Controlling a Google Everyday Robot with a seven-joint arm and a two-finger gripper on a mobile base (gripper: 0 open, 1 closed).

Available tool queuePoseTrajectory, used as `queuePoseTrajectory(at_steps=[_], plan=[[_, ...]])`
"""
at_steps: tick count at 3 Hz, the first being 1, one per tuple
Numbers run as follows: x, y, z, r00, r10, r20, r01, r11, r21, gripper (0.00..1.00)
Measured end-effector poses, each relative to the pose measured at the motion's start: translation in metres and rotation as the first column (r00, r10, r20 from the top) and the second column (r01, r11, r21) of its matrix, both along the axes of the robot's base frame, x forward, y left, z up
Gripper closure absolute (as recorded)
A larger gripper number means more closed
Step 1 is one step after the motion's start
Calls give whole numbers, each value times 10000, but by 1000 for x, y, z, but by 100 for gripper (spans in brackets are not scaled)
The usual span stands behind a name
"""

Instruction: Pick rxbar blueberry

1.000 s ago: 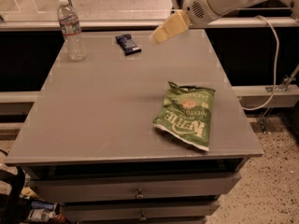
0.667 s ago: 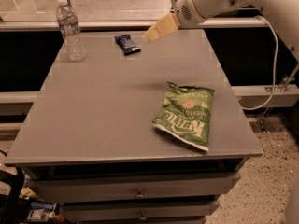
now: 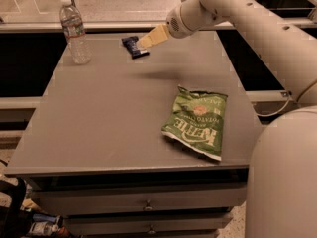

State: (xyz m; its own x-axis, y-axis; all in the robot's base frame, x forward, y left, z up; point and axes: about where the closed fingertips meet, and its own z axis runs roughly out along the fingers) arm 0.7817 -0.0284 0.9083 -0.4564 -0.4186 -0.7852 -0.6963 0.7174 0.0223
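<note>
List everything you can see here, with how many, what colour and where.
rxbar blueberry: one, dark navy, far side of the table, right of the bottle.
water bottle: one, clear, upright at the far left corner.
chip bag: one, green, lying flat near the front right.
table: one, grey, centre of view.
drawers: grey, under the tabletop.
arm: one, white, reaching in from the right.
gripper: one, tan, at the rxbar blueberry's right side.

Grey table [image 3: 124, 113] with two drawers [image 3: 146, 205], pale ledge [image 3: 29, 28] and dark gap [image 3: 25, 68] behind
</note>
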Motion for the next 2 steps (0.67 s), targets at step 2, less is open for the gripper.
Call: queuePoseTrajectory(at_steps=[2], plan=[[32,43,-37,9999,-34,-108,40,9983,578,0]])
